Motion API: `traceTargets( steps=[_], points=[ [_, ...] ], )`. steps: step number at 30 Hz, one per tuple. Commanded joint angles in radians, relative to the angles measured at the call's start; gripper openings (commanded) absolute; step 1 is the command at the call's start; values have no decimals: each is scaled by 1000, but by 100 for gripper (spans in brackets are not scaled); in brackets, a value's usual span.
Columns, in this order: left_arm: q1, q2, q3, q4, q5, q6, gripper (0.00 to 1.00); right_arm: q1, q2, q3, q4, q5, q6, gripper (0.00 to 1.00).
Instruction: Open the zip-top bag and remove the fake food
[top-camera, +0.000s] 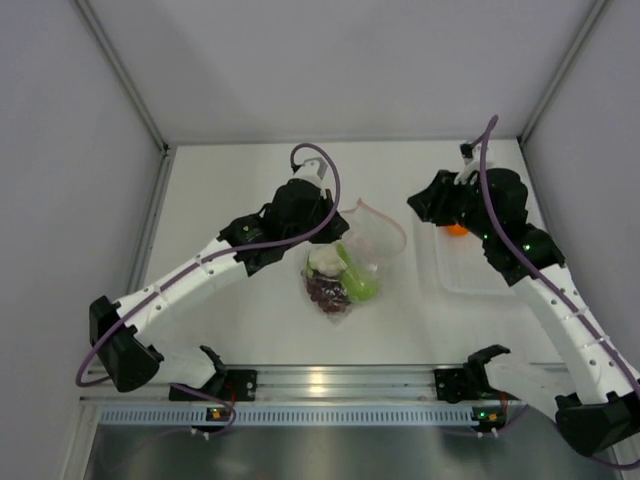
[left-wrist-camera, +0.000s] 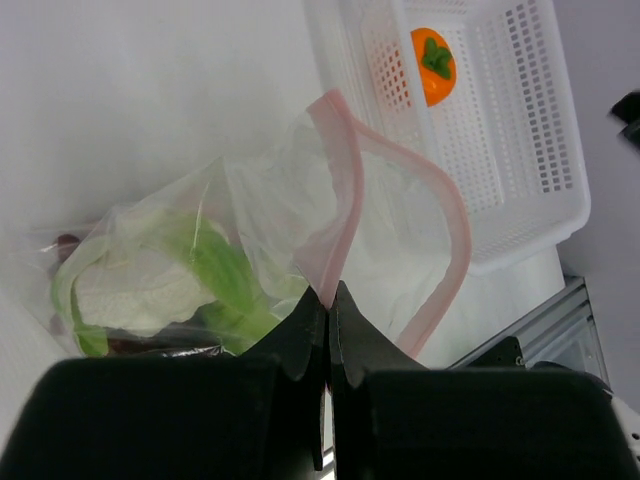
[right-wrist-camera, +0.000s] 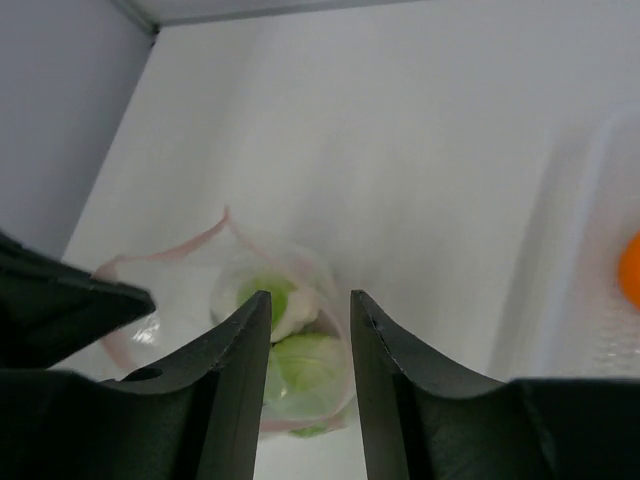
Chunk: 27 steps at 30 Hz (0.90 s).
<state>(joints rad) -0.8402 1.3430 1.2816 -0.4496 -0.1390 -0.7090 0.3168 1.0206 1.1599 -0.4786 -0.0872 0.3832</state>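
Note:
The zip-top bag (top-camera: 345, 272) lies mid-table, its pink zip mouth (top-camera: 378, 228) gaping open toward the back right. Inside it are the white and pale green leafy vegetable (top-camera: 325, 258), the green apple (top-camera: 362, 286) and the dark grape bunch (top-camera: 323, 291). My left gripper (top-camera: 340, 229) is shut on the pink zip strip (left-wrist-camera: 340, 200), holding one lip up; its jaws (left-wrist-camera: 330, 292) are pressed together on it. The orange fruit (left-wrist-camera: 433, 64) lies in the white perforated tray (left-wrist-camera: 520, 150). My right gripper (right-wrist-camera: 308, 300) is open and empty, above and apart from the bag (right-wrist-camera: 290, 350), pointing at its mouth.
The tray (top-camera: 480, 270) sits at the right of the table, under my right arm. Grey walls close the left, back and right sides. A metal rail (top-camera: 330, 382) with the arm bases runs along the near edge.

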Motion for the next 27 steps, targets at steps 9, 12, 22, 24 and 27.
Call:
traceTargets(
  steps=[9,12,22,24,27],
  points=[
    [-8,1,114,57,168,-35,0,292,32,-103,95,-62,71,31],
    [-7,2,127,81,238,-50,0,346,62,-104,106,-19,77,30],
    [-7,-44,145,167,291,-98,0,407,118,-173,137,222,118,27],
    [-7,-83,136,166,231,-84,0,407,121,-167,66,333,94,27],
    [-2,-148,92,163,145,-49,0,406,96,-149,-23,502,59,27]
  ],
)
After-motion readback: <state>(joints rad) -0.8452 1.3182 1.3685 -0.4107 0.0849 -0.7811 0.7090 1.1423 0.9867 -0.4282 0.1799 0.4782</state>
